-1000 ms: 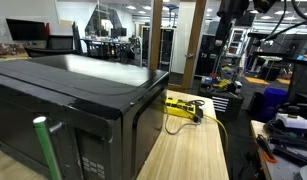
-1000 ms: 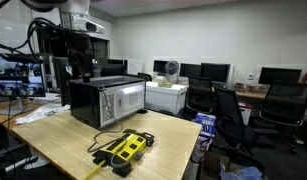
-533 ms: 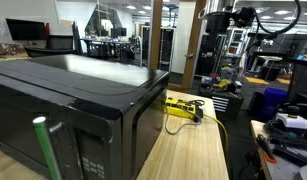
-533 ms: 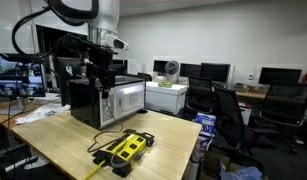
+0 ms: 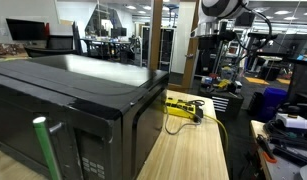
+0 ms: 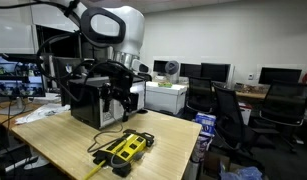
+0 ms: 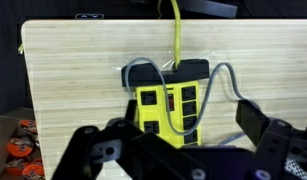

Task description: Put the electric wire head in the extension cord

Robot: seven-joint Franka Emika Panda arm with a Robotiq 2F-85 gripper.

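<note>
Approach step: the extension cord (image 7: 171, 100) lies directly below the wide-open, empty pincer (image 7: 168, 135); next, descend, locate and grasp the wire head.

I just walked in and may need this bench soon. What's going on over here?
A robot arm is working on plugging a wire into the yellow extension cord, which lies flat on the wooden table near the black microwave. The arm's tool hovers above the extension cord, open and holding nothing. A gray wire loops around the extension cord, but I cannot make out its plug head. Nothing has been grasped yet.
</note>
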